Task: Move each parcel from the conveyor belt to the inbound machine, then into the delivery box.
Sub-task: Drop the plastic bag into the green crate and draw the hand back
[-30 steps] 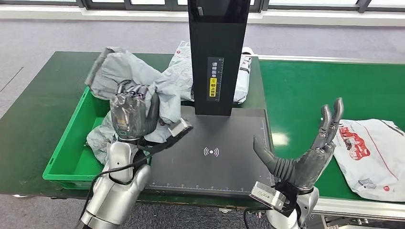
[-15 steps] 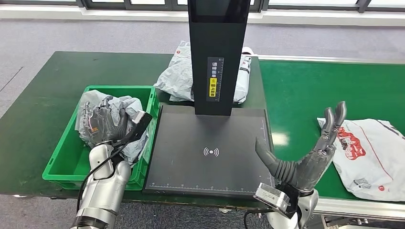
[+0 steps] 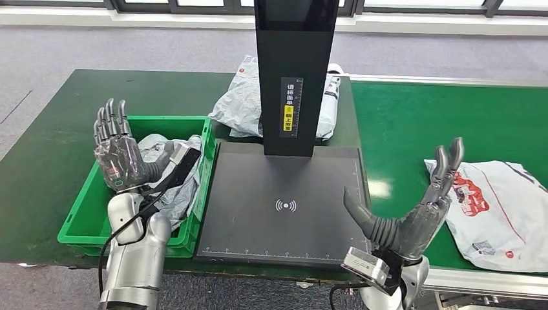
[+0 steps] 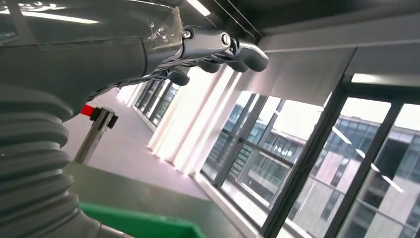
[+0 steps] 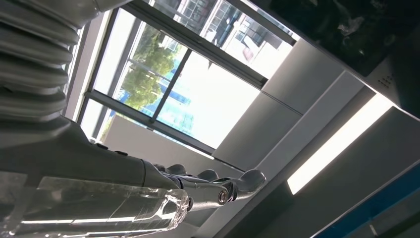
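Note:
A crumpled grey parcel (image 3: 169, 169) lies inside the green delivery box (image 3: 84, 216) at the left. My left hand (image 3: 119, 155) is raised over the box with fingers spread upward, holding nothing; the left wrist view shows its fingers (image 4: 218, 47) stretched out against the windows. A white parcel with red print (image 3: 501, 210) lies on the green conveyor belt (image 3: 413, 123) at the right. My right hand (image 3: 413, 210) stands just left of it, palm up, fingers apart and empty. The black inbound machine's plate (image 3: 284, 206) is bare.
Another grey-and-white parcel (image 3: 244, 103) lies behind the machine's black upright column (image 3: 294, 71). The green table (image 3: 39, 161) surrounds the box. Grey floor lies beyond the table's far edge.
My left hand carried the grey parcel left from the machine's plate into the green box, let it go and opened with fingers spread. The white parcel has shifted slightly left on the belt.

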Available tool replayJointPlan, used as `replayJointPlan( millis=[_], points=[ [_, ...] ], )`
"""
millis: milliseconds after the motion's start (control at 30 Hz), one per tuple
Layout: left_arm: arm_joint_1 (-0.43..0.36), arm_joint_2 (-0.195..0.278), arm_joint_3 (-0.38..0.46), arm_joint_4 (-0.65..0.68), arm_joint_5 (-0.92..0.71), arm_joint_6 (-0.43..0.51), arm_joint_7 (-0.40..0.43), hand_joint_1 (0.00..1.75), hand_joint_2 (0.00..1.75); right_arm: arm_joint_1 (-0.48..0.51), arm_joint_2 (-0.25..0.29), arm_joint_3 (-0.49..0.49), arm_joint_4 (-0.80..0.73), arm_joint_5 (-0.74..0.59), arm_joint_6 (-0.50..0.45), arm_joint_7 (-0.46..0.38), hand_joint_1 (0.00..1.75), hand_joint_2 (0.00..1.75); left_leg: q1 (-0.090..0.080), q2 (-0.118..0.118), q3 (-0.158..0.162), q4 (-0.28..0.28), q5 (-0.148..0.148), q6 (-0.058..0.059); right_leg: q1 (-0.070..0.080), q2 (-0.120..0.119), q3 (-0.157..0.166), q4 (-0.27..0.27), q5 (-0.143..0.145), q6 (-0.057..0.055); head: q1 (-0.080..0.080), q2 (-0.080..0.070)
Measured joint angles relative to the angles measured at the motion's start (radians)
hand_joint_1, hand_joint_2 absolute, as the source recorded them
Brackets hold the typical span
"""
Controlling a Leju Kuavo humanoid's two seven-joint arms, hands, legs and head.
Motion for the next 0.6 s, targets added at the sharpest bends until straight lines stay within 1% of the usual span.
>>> replayJointPlan(
  millis=[100,233,300,400,533,600],
  points=[
    [0.008,-0.010,0.011,-0.038,0.000,0.000,-0.004,0.00,1.75,0.000,0.000,0.000,0.005,0.000,0.000,0.000,0.00,1.75,0.000,0.000,0.000,0.000,0.000,0.000,0.000,0.000,0.000,0.000,0.000,0.000,0.000,0.000],
    [0.014,-0.018,0.021,-0.068,0.003,0.000,-0.018,0.00,0.00,0.000,0.000,0.000,0.008,0.000,0.000,0.000,0.00,1.75,0.000,0.000,0.000,0.000,0.000,0.000,0.000,0.000,0.000,0.000,0.000,0.000,0.000,0.000],
    [0.021,-0.026,0.032,-0.098,0.029,0.000,-0.076,0.00,0.00,-0.001,0.000,0.000,0.011,0.003,0.000,0.000,0.00,1.75,0.000,0.000,0.000,0.000,0.000,0.000,0.000,0.000,0.000,0.000,0.000,0.000,0.000,0.000],
    [0.029,-0.033,0.059,-0.168,0.119,0.000,-0.197,0.00,0.00,-0.001,0.000,-0.002,0.016,0.009,0.000,0.000,0.00,1.75,0.000,0.000,0.000,0.000,0.000,0.000,0.000,0.000,0.000,0.000,0.000,0.000,0.000,0.000],
    [0.037,-0.035,0.089,-0.247,0.253,0.000,-0.295,0.00,0.00,-0.002,0.000,-0.009,0.024,0.007,0.000,0.000,0.00,1.75,0.000,0.000,0.000,0.000,0.000,0.000,0.000,0.000,0.000,0.000,0.000,0.000,0.000,0.000],
    [0.041,-0.035,0.106,-0.285,0.350,0.000,-0.363,0.00,0.87,-0.002,0.000,-0.019,0.029,0.007,0.000,0.000,0.00,1.75,0.000,0.000,-0.001,0.000,0.000,0.000,0.000,0.000,0.000,0.000,0.000,0.000,0.000,0.000]
  ],
)
